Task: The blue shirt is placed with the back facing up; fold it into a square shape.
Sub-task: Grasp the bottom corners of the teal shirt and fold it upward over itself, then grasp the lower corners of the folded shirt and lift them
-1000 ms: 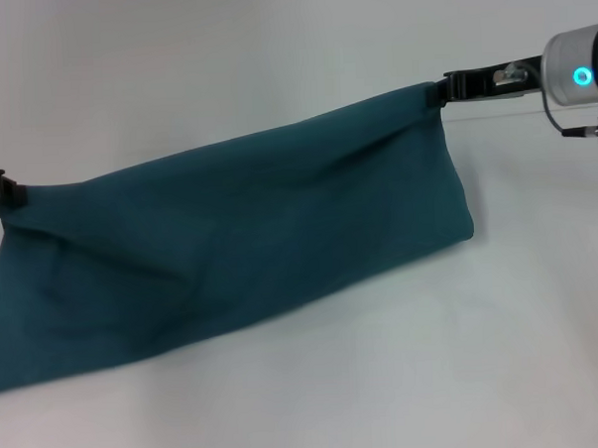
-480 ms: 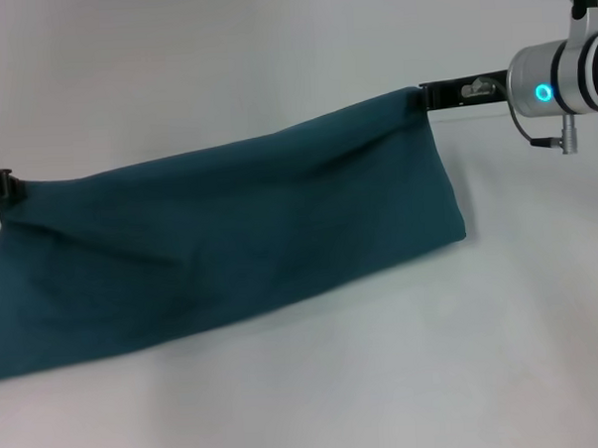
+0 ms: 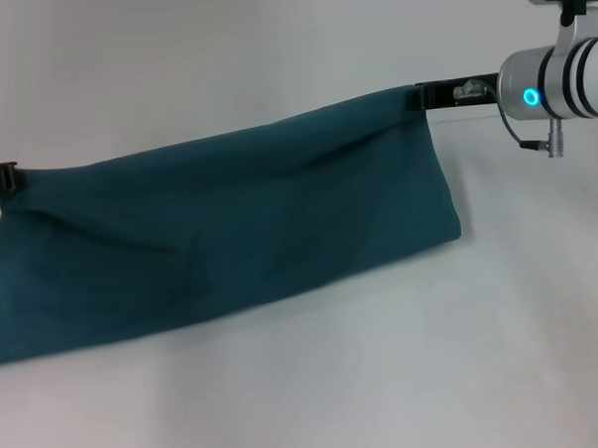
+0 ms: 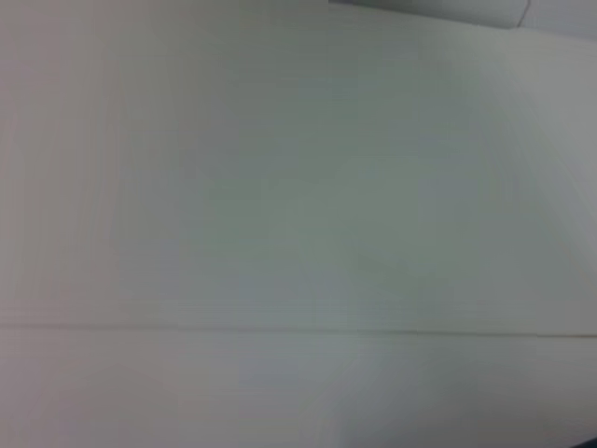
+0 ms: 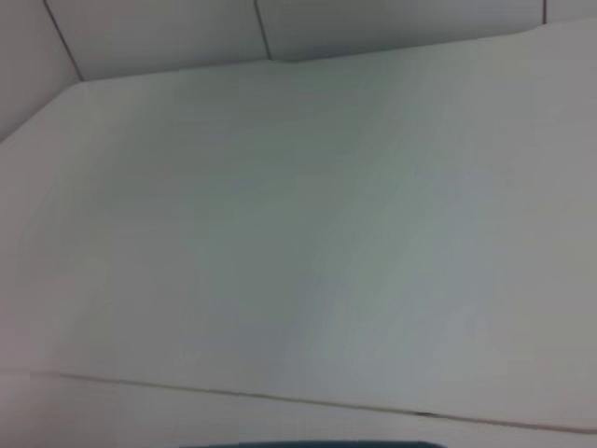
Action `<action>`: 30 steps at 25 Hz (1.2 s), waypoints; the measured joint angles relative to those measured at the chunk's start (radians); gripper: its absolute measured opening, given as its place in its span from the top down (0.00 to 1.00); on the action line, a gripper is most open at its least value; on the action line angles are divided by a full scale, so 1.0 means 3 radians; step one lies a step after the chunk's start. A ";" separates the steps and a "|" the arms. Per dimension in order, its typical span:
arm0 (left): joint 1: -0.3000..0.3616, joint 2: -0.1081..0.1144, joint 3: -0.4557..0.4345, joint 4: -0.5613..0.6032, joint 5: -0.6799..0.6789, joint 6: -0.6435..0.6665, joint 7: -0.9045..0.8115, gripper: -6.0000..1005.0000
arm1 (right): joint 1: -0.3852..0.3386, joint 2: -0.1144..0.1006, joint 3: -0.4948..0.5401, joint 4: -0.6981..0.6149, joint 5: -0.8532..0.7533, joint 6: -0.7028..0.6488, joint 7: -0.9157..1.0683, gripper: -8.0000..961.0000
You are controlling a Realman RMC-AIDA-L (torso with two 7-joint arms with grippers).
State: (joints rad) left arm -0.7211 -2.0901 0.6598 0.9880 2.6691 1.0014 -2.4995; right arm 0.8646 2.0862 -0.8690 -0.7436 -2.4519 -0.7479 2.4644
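Shirt suspended between 2 tools. The blue shirt (image 3: 230, 227) hangs as a long folded band above the white worktop (image 3: 385, 379), its lower edge resting on that surface. The right tool (image 3: 427, 96) is clamped on the shirt's upper right corner; the left tool (image 3: 9, 178) is clamped on its upper left corner, lower than the right one. Fabric sags slightly between the 2 held corners. Both wrist views show mostly worktop, with a sliver of shirt (image 5: 308, 444) at one edge of the right wrist view.
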 joint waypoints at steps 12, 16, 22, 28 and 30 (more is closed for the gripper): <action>0.0038 -0.0054 0.0156 -0.0206 -0.0004 -0.0610 0.0001 0.81 | 0.0036 0.0000 -0.0112 0.0181 0.0409 0.0337 -0.0289 0.78; 0.0024 -0.0056 0.0163 -0.0249 -0.0004 -0.0679 0.0002 0.55 | 0.0043 0.0000 -0.0155 0.0185 0.0411 0.0348 -0.0294 0.67; 0.0035 -0.0062 0.0163 -0.0265 -0.0003 -0.0734 -0.0008 0.42 | 0.0034 0.0000 -0.0170 0.0187 0.0414 0.0321 -0.0293 0.39; 0.0085 0.0002 0.0131 -0.0123 -0.0003 -0.0396 -0.0025 0.24 | 0.0008 -0.0003 -0.0201 0.0167 0.0415 0.0182 -0.0294 0.13; 0.0135 0.0035 0.0091 0.0045 -0.0001 -0.0028 -0.0111 0.17 | 0.0004 -0.0018 -0.0201 0.0126 0.0406 0.0065 -0.0294 0.04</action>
State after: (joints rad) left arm -0.6807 -2.0796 0.6870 1.0014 2.6687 0.9929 -2.5328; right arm 0.8657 2.0808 -0.9295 -0.7059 -2.3303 -0.7284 2.3761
